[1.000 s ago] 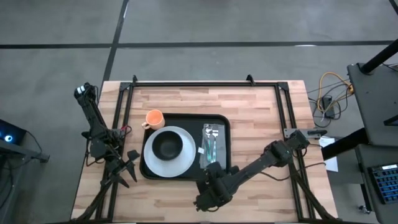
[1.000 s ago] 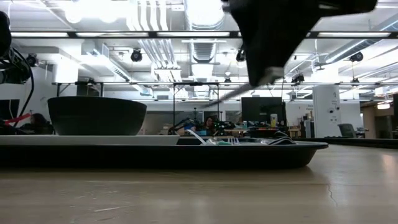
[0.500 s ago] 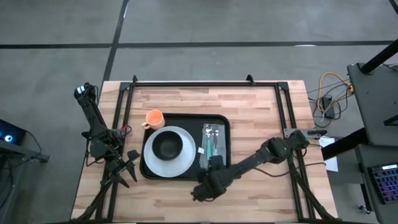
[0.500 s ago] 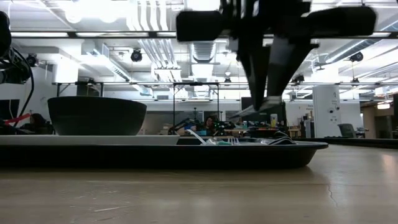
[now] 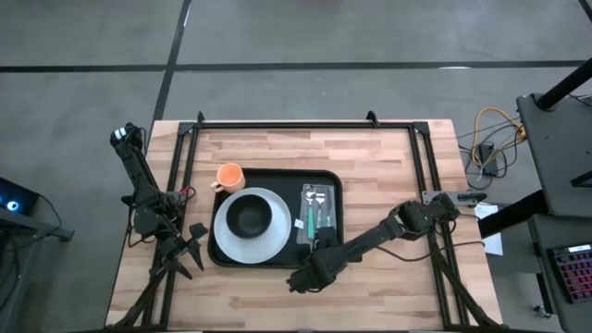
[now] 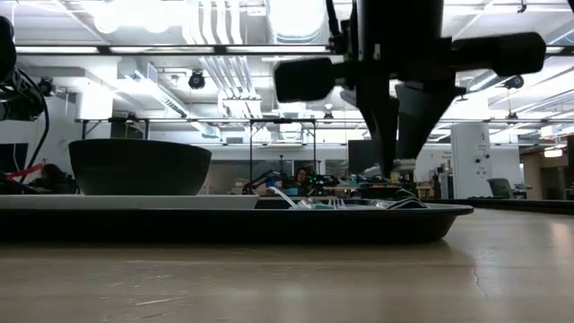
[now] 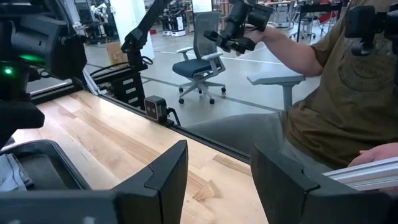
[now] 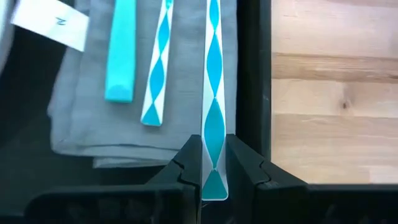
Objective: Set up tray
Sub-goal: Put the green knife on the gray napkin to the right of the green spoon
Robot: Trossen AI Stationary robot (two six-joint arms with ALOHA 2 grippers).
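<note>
Two arms at tabletop (image 5: pixel 388 157). Right pincer (image 8: pixel 213 167) clamps teal-white patterned utensil handle (image 8: pixel 213 93) over grey napkin (image 8: pixel 81 118) at tray (image 5: pixel 326 178) right side. Tray mid-tabletop, carrying white plate (image 5: pixel 268 242) with dark bowl (image 5: pixel 248 216). Left pincer (image 7: pixel 214 177) wide, parked at tabletop left edge.

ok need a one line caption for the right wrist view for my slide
Right hand shut on a teal-and-white patterned utensil handle over the grey napkin, beside the tray rim.

Matt black plastic tray (image 5: pixel 277 176), grey cloth napkin (image 8: pixel 93 106), wood table (image 5: pixel 388 157)
</note>
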